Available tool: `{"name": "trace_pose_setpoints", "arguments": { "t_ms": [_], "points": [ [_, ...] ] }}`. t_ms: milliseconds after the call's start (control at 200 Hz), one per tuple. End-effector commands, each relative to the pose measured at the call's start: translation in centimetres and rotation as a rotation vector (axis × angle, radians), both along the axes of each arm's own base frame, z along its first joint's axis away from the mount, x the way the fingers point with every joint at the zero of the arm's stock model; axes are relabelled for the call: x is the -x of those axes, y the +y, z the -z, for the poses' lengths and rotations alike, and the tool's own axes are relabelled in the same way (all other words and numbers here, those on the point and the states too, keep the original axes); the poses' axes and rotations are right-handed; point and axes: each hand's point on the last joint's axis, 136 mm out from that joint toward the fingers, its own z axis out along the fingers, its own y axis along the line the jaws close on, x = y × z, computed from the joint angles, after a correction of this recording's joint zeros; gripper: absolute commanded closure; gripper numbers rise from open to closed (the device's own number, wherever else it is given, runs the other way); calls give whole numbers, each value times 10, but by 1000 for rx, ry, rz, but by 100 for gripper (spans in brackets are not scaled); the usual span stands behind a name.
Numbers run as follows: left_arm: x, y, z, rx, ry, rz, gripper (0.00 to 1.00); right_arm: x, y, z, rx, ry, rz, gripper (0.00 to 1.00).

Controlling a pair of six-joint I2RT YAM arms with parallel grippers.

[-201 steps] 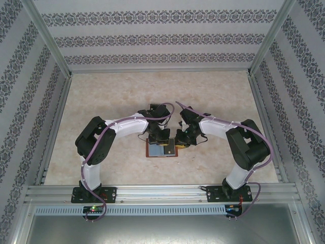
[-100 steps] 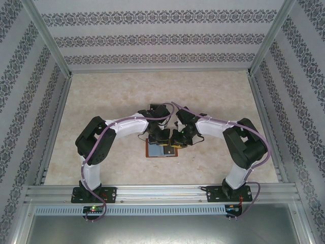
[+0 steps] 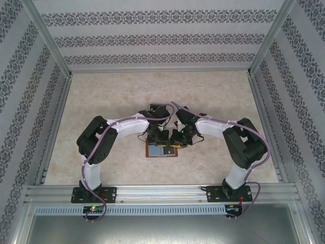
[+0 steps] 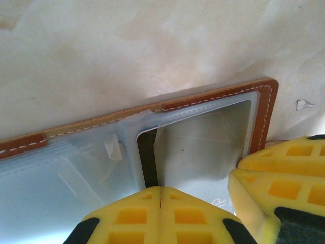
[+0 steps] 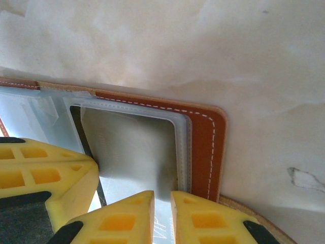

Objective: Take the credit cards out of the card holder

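The card holder (image 3: 161, 151) lies open and flat on the table, brown leather (image 4: 213, 96) with white stitching round pale grey-blue sleeves. My left gripper (image 4: 160, 187) is shut, its tips pressed down at the middle fold. A black credit card (image 5: 132, 147) lies in the right-hand sleeve, with the brown border (image 5: 200, 142) beside it. My right gripper (image 5: 162, 193) stands over that card's near end, its jaws a narrow gap apart with the card's surface showing between them. From above, the left gripper (image 3: 158, 142) and the right gripper (image 3: 175, 143) sit side by side on the holder.
The holder lies near the middle of a pale marbled table (image 3: 101, 101). Patterned walls (image 3: 162, 40) and metal rails (image 3: 162, 190) enclose the table. A small white scrap (image 4: 303, 104) lies on the table just right of the holder.
My right gripper has moved left onto the holder's right half, close beside the left gripper, and its jaws have parted slightly. The left gripper stays shut on the fold.
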Motion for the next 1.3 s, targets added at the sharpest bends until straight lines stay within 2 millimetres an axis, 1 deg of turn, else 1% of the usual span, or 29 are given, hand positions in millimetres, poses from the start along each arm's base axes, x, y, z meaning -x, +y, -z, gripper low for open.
{"name": "trace_pose_setpoints", "arguments": {
  "t_ms": [0, 105, 260, 405, 744, 1014, 1114, 1219, 1294],
  "points": [
    [9, 17, 12, -101, 27, 17, 97, 4, -8, 8, 53, 17, -6, 81],
    [10, 22, 13, -123, 29, 22, 97, 3, -10, 3, 53, 7, -2, 78],
    [12, 26, 15, -144, 30, 28, 97, 1, -14, -1, 57, -4, 12, 77],
    [13, 29, 16, -154, 35, 30, 97, 4, -17, 6, 69, 14, 10, 77],
    [14, 35, 15, -188, 29, 43, 97, 7, -21, 13, 89, 29, 7, 76],
    [14, 42, 14, -224, 25, 56, 97, 10, -25, 20, 126, 41, -2, 77],
    [12, 41, 13, -223, 19, 60, 97, 8, -24, 15, 122, 29, 4, 77],
    [12, 40, 11, -229, 15, 68, 97, 2, -22, 0, 106, -7, 15, 77],
    [11, 38, 7, -218, 4, 66, 97, -2, -14, -12, 61, -38, 21, 77]
  ]
}}
